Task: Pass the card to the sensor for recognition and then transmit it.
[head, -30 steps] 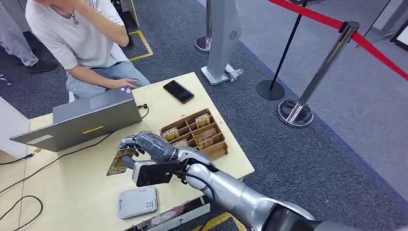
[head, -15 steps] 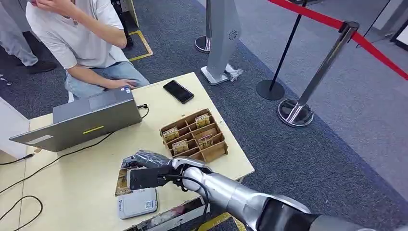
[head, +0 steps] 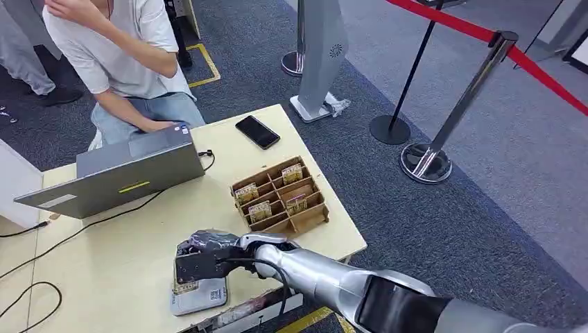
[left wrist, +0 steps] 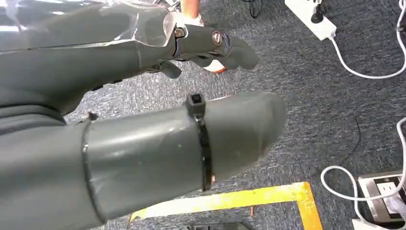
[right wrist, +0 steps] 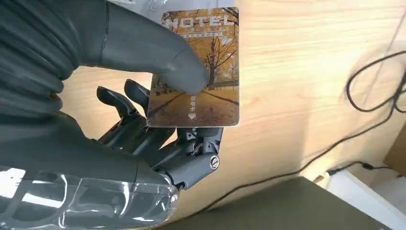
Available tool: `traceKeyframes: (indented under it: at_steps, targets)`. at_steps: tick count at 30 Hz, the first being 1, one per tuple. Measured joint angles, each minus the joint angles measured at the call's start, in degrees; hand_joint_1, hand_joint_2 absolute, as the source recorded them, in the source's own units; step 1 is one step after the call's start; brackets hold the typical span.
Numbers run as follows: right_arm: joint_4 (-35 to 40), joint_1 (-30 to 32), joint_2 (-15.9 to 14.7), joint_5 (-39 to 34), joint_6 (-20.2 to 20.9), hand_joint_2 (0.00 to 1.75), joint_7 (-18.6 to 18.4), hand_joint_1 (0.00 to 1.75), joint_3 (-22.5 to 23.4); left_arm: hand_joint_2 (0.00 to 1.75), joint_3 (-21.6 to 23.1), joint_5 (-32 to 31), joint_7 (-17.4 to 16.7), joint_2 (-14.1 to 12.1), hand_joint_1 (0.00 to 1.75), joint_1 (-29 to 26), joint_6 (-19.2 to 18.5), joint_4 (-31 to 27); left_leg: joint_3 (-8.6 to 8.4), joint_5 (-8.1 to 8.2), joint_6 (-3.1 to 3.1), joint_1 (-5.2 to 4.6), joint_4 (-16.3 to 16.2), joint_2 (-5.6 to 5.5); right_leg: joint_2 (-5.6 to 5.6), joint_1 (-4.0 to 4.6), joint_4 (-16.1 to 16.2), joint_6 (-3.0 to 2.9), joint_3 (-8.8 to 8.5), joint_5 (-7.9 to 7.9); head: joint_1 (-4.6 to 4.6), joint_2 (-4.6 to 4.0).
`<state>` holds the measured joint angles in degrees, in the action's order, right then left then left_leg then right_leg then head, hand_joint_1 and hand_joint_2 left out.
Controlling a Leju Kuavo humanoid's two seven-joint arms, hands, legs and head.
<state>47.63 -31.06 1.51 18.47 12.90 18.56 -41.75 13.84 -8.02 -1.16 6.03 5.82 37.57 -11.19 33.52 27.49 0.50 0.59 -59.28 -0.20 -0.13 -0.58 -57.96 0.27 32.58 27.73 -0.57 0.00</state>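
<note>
Pinching the card (right wrist: pixel 196 67) between thumb and dark fingers, the right hand (head: pixel 202 248) holds it low over the white sensor (head: pixel 199 294) at the near edge of the table (head: pixel 111 257); whether card and sensor touch cannot be told. Just beyond the hand to its right sits the cardboard card box (head: pixel 281 195), more cards standing in its compartments. Farther off lie a black phone (head: pixel 257 131) and a grey laptop (head: pixel 114 172), a person (head: pixel 121 55) seated behind it. The left hand (left wrist: pixel 143 100) hangs over grey carpet, fingers loosely curled around nothing.
</note>
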Motion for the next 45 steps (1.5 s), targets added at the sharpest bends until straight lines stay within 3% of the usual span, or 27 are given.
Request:
traceKeyframes:
  at_steps: [14, 30, 45]
  targets:
    - [-3.67, -1.93, 0.00, 0.98, 0.48, 1.75, -1.20, 1.75, -3.69, 0.00, 0.00, -0.20, -0.18, 0.02, 0.00, -0.29, 0.79, 0.00, -0.01, 0.00, 0.00, 0.01, 0.00, 0.00, 0.01, 0.00, 0.00, -0.01, 0.00, 0.00, 0.00, 0.00]
    - [-7.26, -2.86, 0.87, 2.38, -3.45, 1.75, -2.82, 1.75, -6.05, 0.00, 0.00, -1.38, -0.52, 0.09, 0.00, -0.33, 0.81, 0.00, -0.02, -0.01, 0.01, 0.01, 0.00, 0.01, 0.01, 0.00, 0.00, -0.01, 0.00, -0.01, 0.00, 0.00]
    - [-11.41, -3.75, 2.58, 9.31, -13.09, 1.75, -4.20, 1.75, -9.77, 0.00, 0.00, -1.75, -0.98, 0.09, 0.00, -0.25, 0.81, 0.00, -0.04, -0.01, 0.01, 0.01, 0.00, 0.01, 0.02, 0.00, 0.00, -0.02, 0.00, -0.01, 0.00, 0.00]
